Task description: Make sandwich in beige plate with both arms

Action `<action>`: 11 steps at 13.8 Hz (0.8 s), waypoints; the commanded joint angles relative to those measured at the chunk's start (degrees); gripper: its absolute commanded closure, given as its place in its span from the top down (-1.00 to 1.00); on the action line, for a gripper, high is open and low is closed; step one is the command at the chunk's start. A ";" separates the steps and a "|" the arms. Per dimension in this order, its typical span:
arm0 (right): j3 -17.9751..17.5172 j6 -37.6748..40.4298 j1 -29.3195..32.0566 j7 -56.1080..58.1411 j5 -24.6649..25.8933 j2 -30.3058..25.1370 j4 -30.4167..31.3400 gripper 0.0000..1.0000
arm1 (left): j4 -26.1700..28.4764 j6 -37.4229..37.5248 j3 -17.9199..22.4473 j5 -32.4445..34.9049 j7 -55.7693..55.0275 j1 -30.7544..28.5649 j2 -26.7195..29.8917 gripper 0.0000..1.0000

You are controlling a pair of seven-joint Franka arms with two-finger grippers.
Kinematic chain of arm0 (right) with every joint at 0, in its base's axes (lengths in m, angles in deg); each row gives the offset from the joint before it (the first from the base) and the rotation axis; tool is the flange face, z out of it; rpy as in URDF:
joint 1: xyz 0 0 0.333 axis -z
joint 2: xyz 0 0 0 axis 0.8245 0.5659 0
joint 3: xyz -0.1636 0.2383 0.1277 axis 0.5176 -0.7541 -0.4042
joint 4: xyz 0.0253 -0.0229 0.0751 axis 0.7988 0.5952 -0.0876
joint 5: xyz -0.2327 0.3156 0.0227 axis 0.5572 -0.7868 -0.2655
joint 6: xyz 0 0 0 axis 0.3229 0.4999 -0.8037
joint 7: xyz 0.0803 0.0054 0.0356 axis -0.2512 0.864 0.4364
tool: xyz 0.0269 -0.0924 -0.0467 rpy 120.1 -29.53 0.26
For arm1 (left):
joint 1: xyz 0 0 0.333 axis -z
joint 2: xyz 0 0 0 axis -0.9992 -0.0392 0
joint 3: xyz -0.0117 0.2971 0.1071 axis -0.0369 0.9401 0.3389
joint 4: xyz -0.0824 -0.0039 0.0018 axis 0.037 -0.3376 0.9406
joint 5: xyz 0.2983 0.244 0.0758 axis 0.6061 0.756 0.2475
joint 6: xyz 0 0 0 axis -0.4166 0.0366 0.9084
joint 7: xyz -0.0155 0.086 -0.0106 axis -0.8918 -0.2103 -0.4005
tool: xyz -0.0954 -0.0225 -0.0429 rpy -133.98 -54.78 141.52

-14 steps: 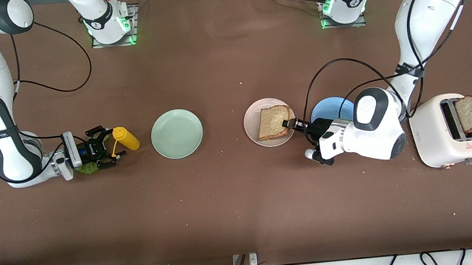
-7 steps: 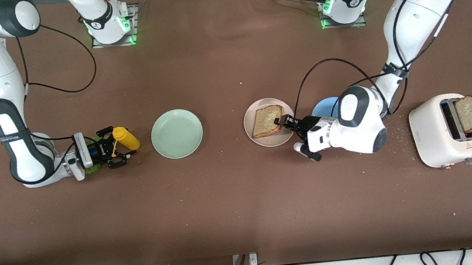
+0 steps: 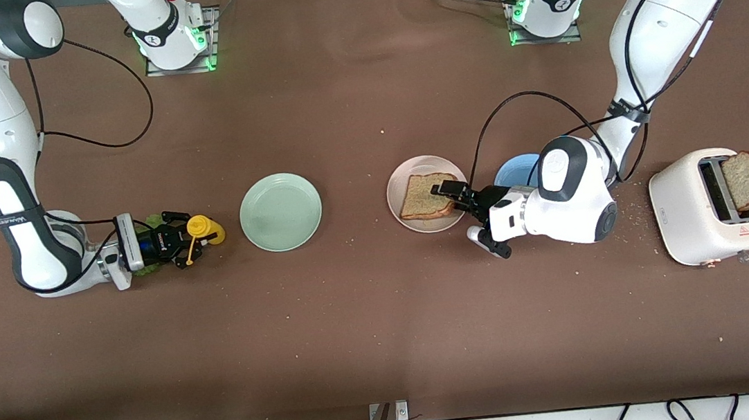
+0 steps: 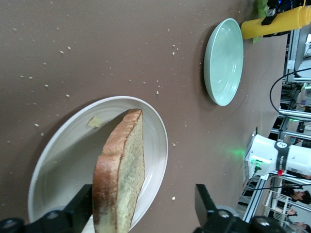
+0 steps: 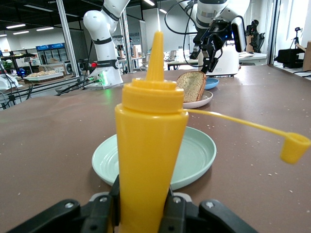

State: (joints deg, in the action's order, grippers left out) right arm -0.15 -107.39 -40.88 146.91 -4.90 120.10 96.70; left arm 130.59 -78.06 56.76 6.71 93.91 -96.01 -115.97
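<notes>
A bread slice (image 3: 423,196) is seen on the beige plate (image 3: 398,186), with the left gripper (image 3: 458,195) opened at the plate's rim. A yellow bottle (image 3: 204,229) is clasped by the right gripper (image 3: 187,238) near the table's (image 3: 387,334) right-arm end.

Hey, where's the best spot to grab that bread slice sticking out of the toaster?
Grip the bread slice across its two flat faces, on the part standing clear of the toaster, probably coming from above. It stands on edge, leaning toward the left arm's end of the table, so the crust rim faces up and the fingers likely need to tilt with that lean.
</notes>
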 commanded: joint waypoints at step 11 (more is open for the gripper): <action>-0.25 3.04 -12.79 -57.99 18.43 -10.09 -17.96 -1.00 | -0.53 12.92 1.47 22.95 -0.89 -6.67 18.95 1.00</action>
State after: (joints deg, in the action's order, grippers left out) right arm -0.75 -106.53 -51.14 98.96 9.79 109.51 84.64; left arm 128.78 -68.17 57.94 26.36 93.21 -100.09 -101.49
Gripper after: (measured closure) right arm 0.921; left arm 0.000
